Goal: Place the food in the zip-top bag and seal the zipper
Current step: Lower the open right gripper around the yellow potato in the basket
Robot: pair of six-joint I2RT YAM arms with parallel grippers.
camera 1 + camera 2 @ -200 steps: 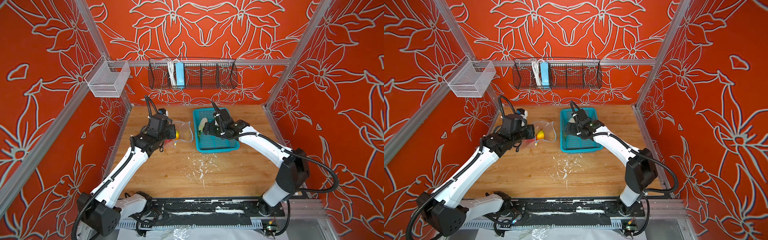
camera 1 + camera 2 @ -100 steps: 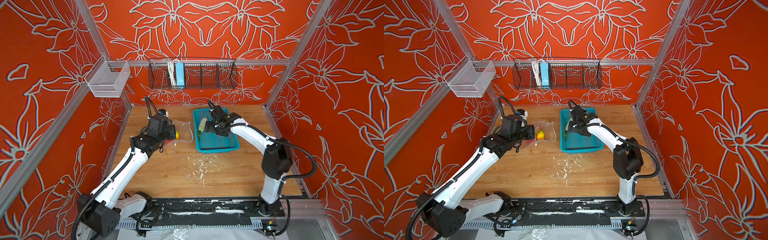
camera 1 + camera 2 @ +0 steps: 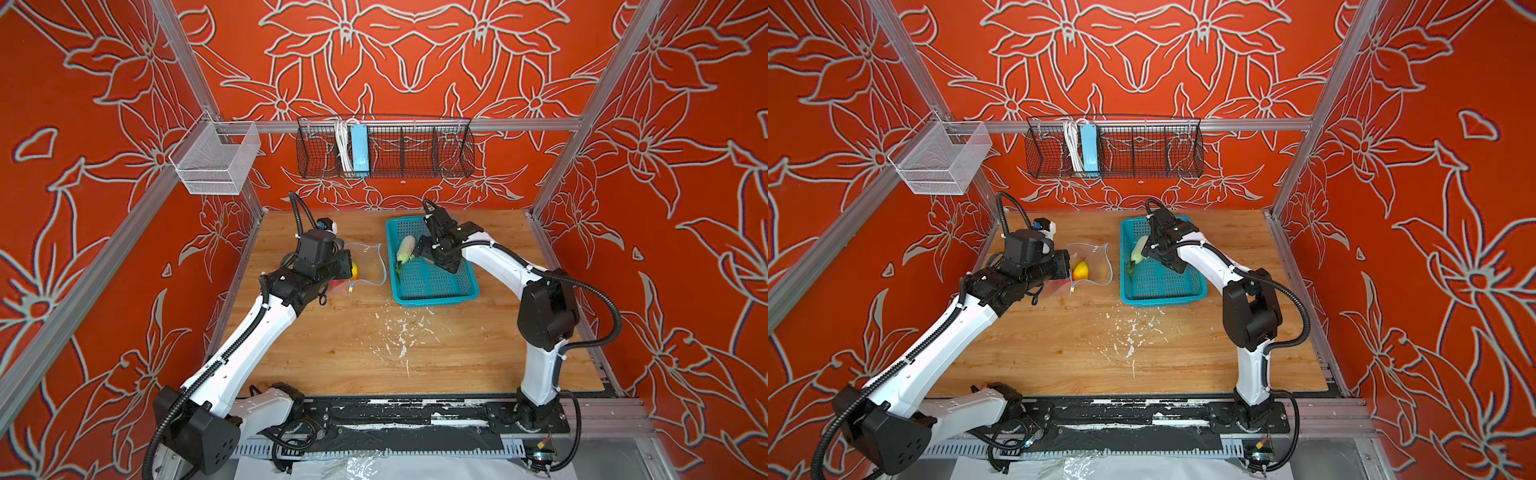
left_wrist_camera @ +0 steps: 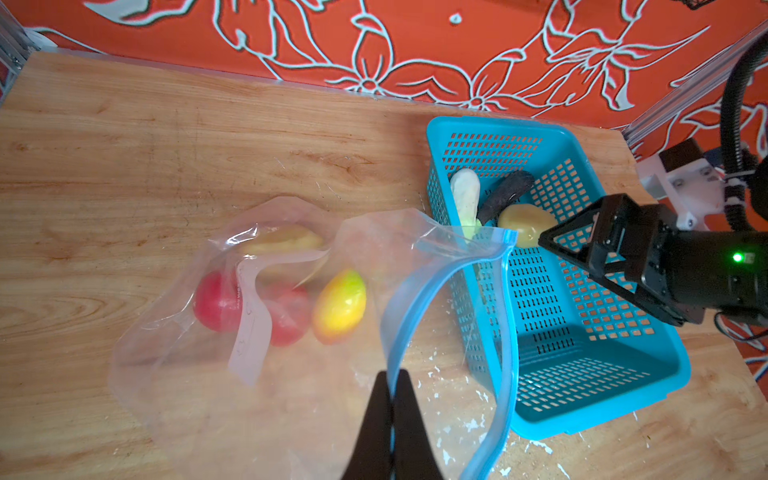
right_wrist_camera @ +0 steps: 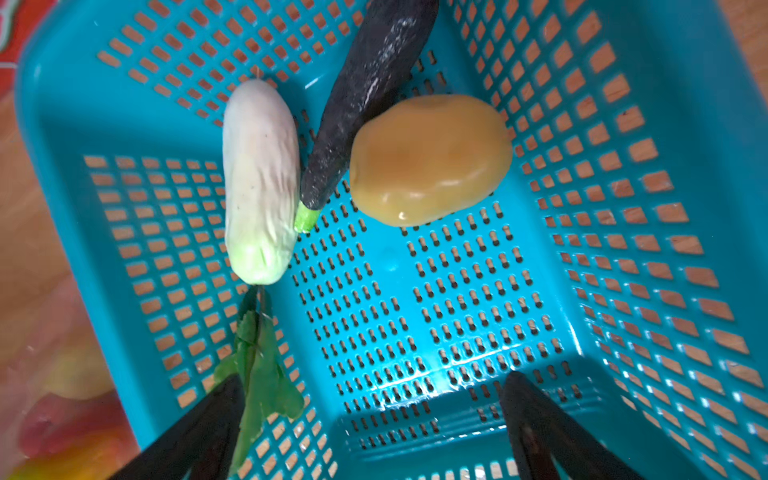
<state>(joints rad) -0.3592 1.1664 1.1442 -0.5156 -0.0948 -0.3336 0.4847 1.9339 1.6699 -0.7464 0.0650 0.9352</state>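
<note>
**Bag Mouth Pinched Open Beside a Basket Holding Three Pieces**

The left gripper is clamped tight on the zip-top bag. Its dark, tapering fingers meet on the light-blue zipper at the mouth edge.

The bag is thin, clear, crinkled film lying on the wood-grain table toward the far left corner. Its mouth is lifted into a loop facing the basket, just beside it.

Through the film show:
- a round red tomato
- a second tomato, hazier
- an egg-shaped red-yellow fruit
- a pale potato on the far side of these

A white label patch curls across the plastic.

The basket is rigid teal plastic, rectangular, with slotted walls and floor. It stands near the table's far edge, right of the middle.

Three pieces lie at its far end:
- A leafy vegetable has a ribbed white body fading to green and limp dark leaves.
- A matte dark eggplant narrows to a pale green stem stub that touches the vegetable.
- A smooth, glossy second potato lies against the eggplant's other side.

The right gripper hangs over the basket floor with its jaws spread wide, holding nothing. One of its fingers is close to the green leaves.
</note>
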